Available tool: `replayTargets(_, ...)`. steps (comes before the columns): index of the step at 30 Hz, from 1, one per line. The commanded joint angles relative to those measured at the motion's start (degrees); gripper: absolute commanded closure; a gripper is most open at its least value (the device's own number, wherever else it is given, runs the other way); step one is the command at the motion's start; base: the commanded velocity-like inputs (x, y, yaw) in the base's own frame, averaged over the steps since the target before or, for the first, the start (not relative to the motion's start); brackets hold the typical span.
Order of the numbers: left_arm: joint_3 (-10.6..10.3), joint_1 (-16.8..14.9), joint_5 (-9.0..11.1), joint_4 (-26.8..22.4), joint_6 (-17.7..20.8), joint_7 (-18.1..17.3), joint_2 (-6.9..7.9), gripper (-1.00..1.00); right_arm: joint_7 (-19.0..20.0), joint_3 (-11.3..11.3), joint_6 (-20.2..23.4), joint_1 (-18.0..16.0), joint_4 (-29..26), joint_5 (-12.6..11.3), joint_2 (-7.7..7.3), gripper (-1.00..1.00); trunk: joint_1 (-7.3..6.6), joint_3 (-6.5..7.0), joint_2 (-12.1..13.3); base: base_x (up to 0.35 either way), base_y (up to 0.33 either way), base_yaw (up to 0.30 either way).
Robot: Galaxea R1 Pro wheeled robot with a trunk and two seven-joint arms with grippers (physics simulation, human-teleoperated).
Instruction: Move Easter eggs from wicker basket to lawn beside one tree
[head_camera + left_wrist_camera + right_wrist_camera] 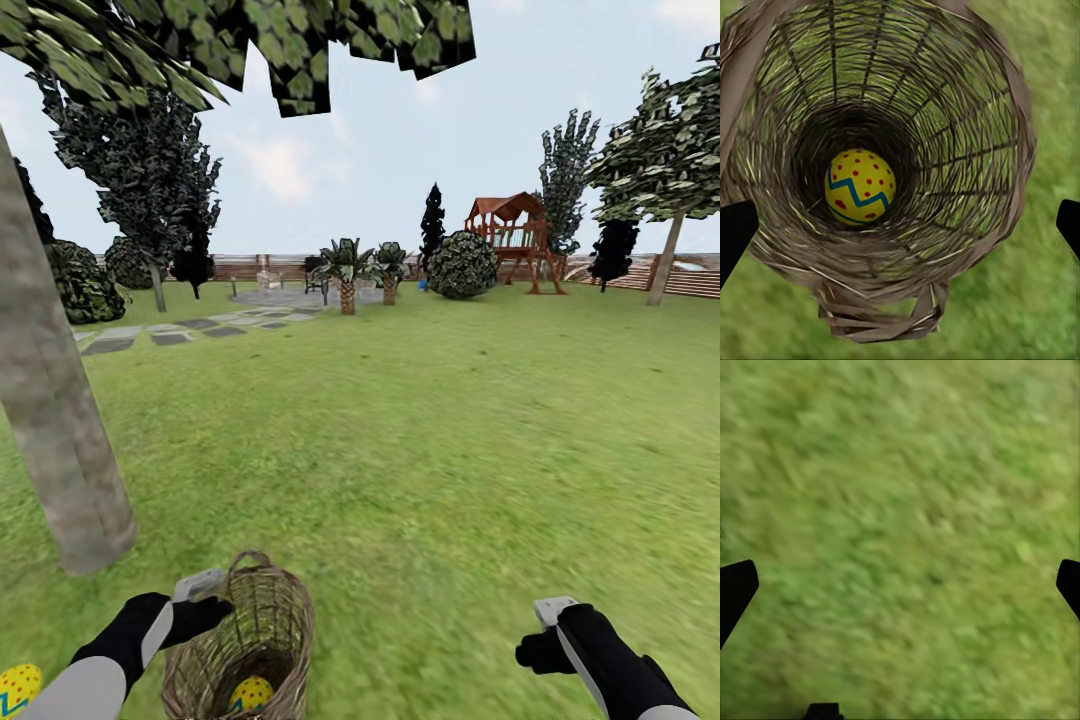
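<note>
The wicker basket stands on the lawn right in front of me. One yellow Easter egg with a blue zigzag and red dots lies at its bottom, seen from straight above in the left wrist view as the egg inside the basket's wall. A second egg lies on the grass at the far left, near the tree trunk. The third egg is out of view. My left gripper hovers open over the basket's rim, fingertips spread wide. My right gripper hangs open over bare grass.
A thick grey-brown trunk rises at my left with leaves overhead. Another broad-leaved tree stands far right. Two short palms, a round bush, a wooden play set and a paved path lie far ahead across open grass.
</note>
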Motion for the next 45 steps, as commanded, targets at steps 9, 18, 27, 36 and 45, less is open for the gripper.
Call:
replayTargets(9,0.35,-0.04,-0.80,-0.16,0.26,-0.17,-1.85,-1.00,0.34,0.25,0.18,-0.03,-0.01,0.62,0.05,-1.00,-0.01,-0.07,-0.03,-0.126,-0.261,0.000)
replayTargets(18,0.41,-0.04,-0.56,-0.21,0.14,-0.24,-1.89,-1.00,0.34,0.25,0.14,-0.03,0.01,0.63,0.13,-1.00,-0.01,-0.07,-0.03,-0.082,-0.181,0.000)
replayTargets(27,0.35,-0.04,-0.58,-0.02,-0.05,-0.24,-1.95,-1.00,0.59,0.19,-0.35,-0.03,-0.03,0.62,-0.10,-1.00,-0.01,-0.07,-0.03,-0.002,-0.005,0.000)
replayTargets(36,0.36,-0.04,-0.55,0.04,-0.12,-0.18,-2.02,-1.00,0.52,0.29,-0.33,-0.03,0.00,0.73,-0.14,-1.00,-0.01,-0.07,-0.03,0.000,0.000,0.000)
replayTargets(45,0.41,-0.04,-0.58,0.13,-0.13,-0.17,-2.10,-1.00,0.49,-0.09,-0.30,-0.03,0.01,0.48,-0.22,-1.00,-0.01,-0.07,-0.03,0.000,0.000,0.000)
